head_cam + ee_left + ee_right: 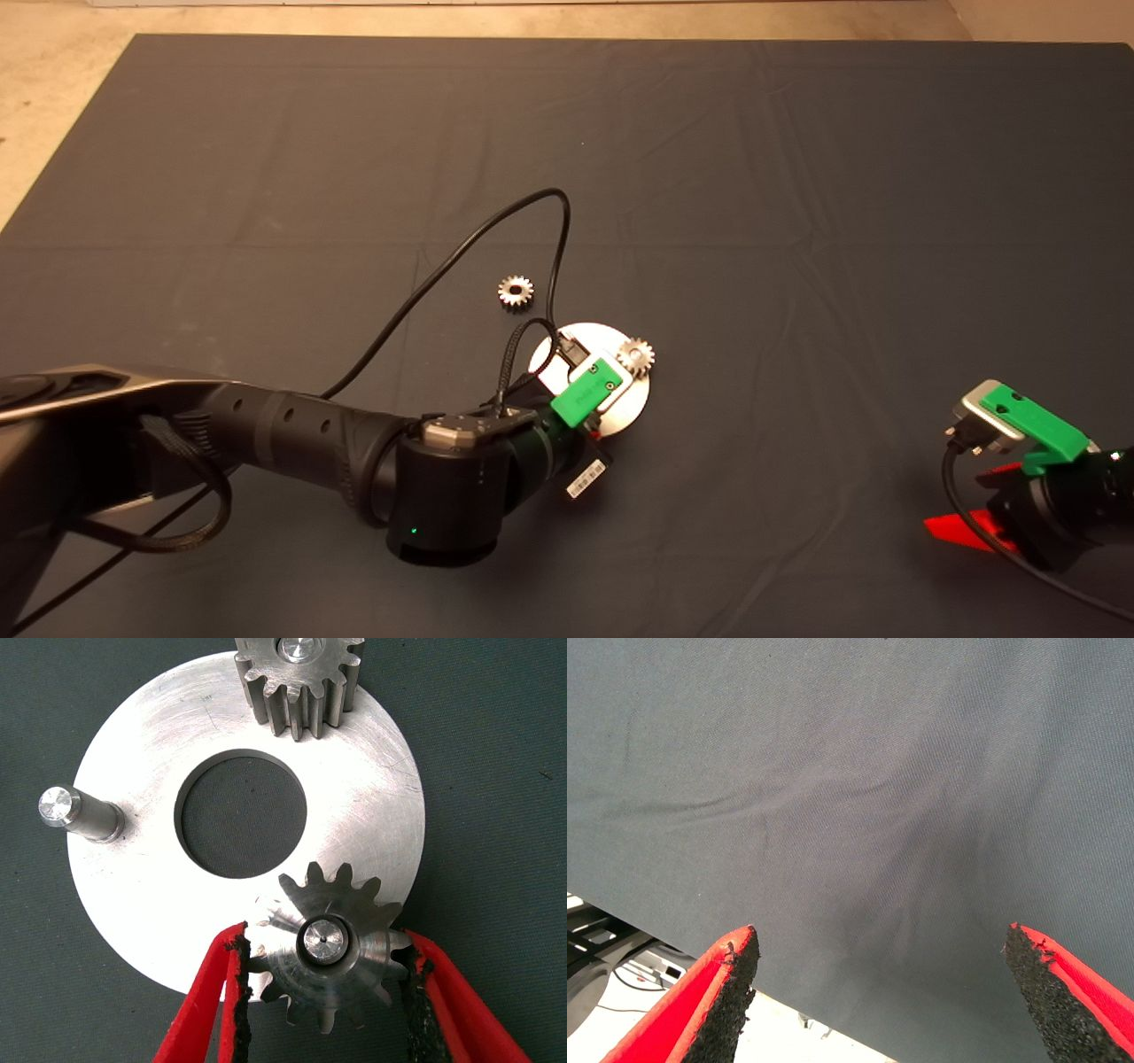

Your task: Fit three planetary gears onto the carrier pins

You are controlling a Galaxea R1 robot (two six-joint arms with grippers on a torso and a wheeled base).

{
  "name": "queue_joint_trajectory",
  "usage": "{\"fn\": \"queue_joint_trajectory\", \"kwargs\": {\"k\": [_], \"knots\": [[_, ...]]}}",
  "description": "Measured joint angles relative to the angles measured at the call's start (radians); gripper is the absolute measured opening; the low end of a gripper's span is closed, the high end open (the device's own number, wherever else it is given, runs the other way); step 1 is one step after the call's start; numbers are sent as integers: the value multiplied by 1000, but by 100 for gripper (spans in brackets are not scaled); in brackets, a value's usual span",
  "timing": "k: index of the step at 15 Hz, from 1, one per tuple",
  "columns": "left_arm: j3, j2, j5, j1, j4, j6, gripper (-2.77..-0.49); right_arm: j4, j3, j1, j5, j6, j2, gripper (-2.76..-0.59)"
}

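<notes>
L gripper (pixel 323 992) pinches toothed steel gear (pixel 326 943) on pin; R gripper (pixel 881 983) spread wide.

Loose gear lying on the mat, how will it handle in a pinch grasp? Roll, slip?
The loose gear lies flat on the mat, so it probably won't roll unless tipped on edge. It looks like solid metal: likely rigid and dense for its size. The pointed teeth should give the pads some bite, though a low, flat part may be awkward to pinch.

Brushed shiny metal disc (pixel 142 904) (scratched) — matt woven cloth mat (pixel 850 771).
</notes>
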Motion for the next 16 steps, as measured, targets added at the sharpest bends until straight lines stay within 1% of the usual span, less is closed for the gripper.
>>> {"fn": "queue_joint_trajectory", "kwargs": {"k": [1,6,7,11,12,14,15,16], "knots": [[-1,0,0,0,1,1,-227,0,0,0,0,0,0,-131],[-2,0,-3,0,10,5,-222,0,0,0,0,0,0,-131],[-4,0,-3,0,12,5,-213,0,0,0,0,0,0,-131],[-5,0,-1,0,21,7,-198,0,0,0,0,0,0,-131],[-5,0,-1,0,24,7,-187,0,0,0,0,0,0,-131],[-5,0,0,0,26,7,-182,0,0,0,0,0,0,-131],[-5,-1,0,0,26,7,-173,0,0,0,0,0,0,-131],[-5,-2,0,0,26,7,-171,0,0,0,0,0,0,-131]]}}
